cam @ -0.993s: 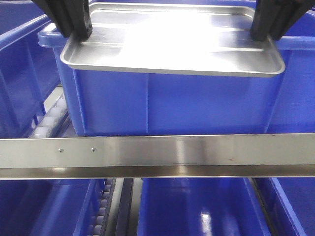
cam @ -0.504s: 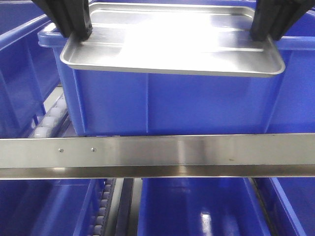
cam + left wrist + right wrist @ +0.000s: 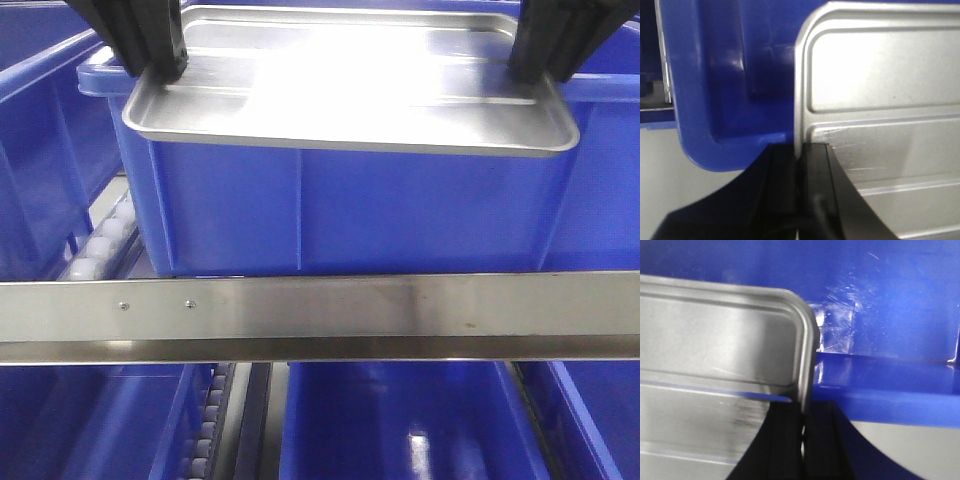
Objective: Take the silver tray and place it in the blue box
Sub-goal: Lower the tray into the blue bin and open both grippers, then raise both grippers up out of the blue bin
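Observation:
The silver tray (image 3: pixel 350 90) hangs level above the blue box (image 3: pixel 340 210), its near edge jutting past the box's front rim. My left gripper (image 3: pixel 160 68) is shut on the tray's left rim and my right gripper (image 3: pixel 535 68) is shut on its right rim. In the left wrist view the black fingers (image 3: pixel 815 180) pinch the tray's (image 3: pixel 880 100) edge, with the blue box's corner (image 3: pixel 725 100) just to the left. In the right wrist view my right gripper (image 3: pixel 802 430) clamps the tray's (image 3: pixel 715 340) side rim, the blue box's wall (image 3: pixel 880 315) behind it.
A steel rail (image 3: pixel 320 315) runs across the front, below the box. More blue crates stand at the left (image 3: pixel 40 150) and underneath (image 3: pixel 400 420). A roller track (image 3: pixel 100 245) lies to the left of the box.

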You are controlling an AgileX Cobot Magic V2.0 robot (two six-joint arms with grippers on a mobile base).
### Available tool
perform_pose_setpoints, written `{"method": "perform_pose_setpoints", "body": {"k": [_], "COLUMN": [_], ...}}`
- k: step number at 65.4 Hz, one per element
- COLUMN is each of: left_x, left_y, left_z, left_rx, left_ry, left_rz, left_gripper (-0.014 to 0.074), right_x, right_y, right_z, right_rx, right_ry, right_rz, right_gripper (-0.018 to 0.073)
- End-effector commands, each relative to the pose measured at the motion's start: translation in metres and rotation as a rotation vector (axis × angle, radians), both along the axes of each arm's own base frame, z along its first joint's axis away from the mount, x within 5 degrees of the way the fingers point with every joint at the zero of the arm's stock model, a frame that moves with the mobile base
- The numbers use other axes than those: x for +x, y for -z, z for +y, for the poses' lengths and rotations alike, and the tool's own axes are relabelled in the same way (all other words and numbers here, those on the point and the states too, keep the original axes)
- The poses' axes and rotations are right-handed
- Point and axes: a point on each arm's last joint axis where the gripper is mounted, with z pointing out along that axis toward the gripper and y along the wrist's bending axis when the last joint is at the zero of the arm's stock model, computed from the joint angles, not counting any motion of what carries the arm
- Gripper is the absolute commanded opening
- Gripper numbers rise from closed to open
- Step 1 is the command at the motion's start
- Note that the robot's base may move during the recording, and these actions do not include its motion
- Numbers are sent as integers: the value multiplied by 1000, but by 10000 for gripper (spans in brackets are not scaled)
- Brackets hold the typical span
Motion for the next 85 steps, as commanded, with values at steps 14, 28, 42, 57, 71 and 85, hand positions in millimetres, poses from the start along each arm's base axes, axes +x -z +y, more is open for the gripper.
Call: {"method": "perform_pose_setpoints", "body": {"k": [14,28,42,57,71,85], "left_x": [-3,0,20,60,100,127], "left_y": [-54,-106,-108,-72,-45,-14], "left_z": [6,4,-15,-49,-68,-77], "left_rx": [-40,-167,-246,-238,-225,-238], "left_ry": [44,81,113,142,137,137], "left_rz": [-159,-371,-524,-545,-577,-590], "left_gripper": [-105,-105,-105,-105,-105,-105], "right_x": [-10,-15,-6,33,80,112], "right_y": [-46,-96,-124,-108,-72,-37], "right_z": [-14,-24,-28,-41,-53,-48], "right_rx": [-8,-41,-92,-127,-158,-175], "right_ry": [-4,17,43,110,151,132], "right_rz": [-168,-308,-426,-412,-376,-340], "right_gripper": [57,57,57,57,57,57]}}
